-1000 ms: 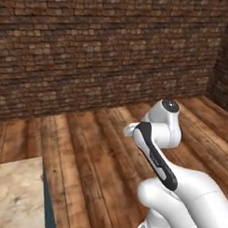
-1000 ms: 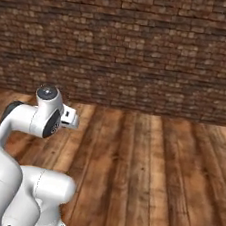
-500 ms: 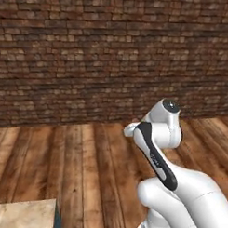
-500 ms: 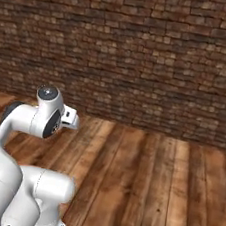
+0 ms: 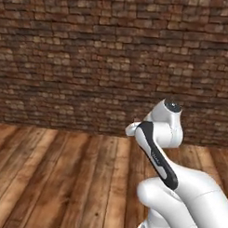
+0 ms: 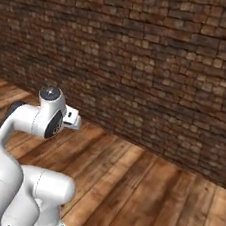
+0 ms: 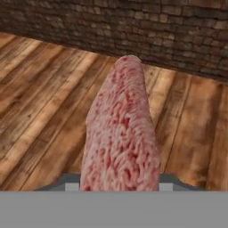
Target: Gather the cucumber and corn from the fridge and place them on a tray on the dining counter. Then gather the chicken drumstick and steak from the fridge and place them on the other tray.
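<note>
Steak [image 7: 121,133] is filling the middle of the hand view, a long pinkish-red slab with pale marbling, sticking out from the bottom of the frame and pointing away over a wooden plank floor [image 7: 40,93] toward a brick wall [image 7: 133,22]. The gripper's fingertips are showing on either side of the meat, so their wide gap can be read directly; judging by how the slab is hanging in the air with nothing beneath it, the fingers are clamping wide across its near end. In both base views the white arm [image 5: 156,145] is folding up in front of the same brick wall, with neither the fridge nor the dining counter in sight, so the robot is probably carrying the steak between the two.

As a load, the slab is looking stiff rather than floppy, light enough for the arm, and likely a little slick on its surface. Held at one end, most of its length is cantilevering out, so it could swing during turns of the base. A hold nearer the middle, across the thin faces, would be steadier; as it stands, gentle motion and a low release onto the tray seem wise.
</note>
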You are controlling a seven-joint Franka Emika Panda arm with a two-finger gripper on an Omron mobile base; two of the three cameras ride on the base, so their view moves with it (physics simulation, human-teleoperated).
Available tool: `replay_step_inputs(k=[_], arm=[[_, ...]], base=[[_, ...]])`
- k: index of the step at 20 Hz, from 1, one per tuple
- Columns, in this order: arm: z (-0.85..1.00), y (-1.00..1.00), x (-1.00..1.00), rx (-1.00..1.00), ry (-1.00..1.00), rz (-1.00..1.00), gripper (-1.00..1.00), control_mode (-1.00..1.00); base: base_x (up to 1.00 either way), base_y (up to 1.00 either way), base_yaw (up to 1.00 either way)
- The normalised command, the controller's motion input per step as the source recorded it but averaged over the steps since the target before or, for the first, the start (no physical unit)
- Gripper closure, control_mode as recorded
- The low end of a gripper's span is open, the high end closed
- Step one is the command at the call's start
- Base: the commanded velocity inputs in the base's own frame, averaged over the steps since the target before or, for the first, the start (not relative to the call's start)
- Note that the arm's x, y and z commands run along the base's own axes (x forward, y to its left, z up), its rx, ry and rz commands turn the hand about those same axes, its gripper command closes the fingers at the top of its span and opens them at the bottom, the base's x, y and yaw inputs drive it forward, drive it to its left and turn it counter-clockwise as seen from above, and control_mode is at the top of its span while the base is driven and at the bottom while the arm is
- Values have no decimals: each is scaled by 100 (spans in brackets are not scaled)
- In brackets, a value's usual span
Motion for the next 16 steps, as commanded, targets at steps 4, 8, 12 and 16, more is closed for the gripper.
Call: replay_step_inputs(k=[4,8,12,16], arm=[[0,0,0,0,0,0,100,100],[0,0,0,0,0,0,100,100],[0,0,0,0,0,0,100,100],[0,0,0,0,0,0,100,100]], base=[[100,-10,60],[100,-12,63],[100,-11,64],[100,-8,62]])
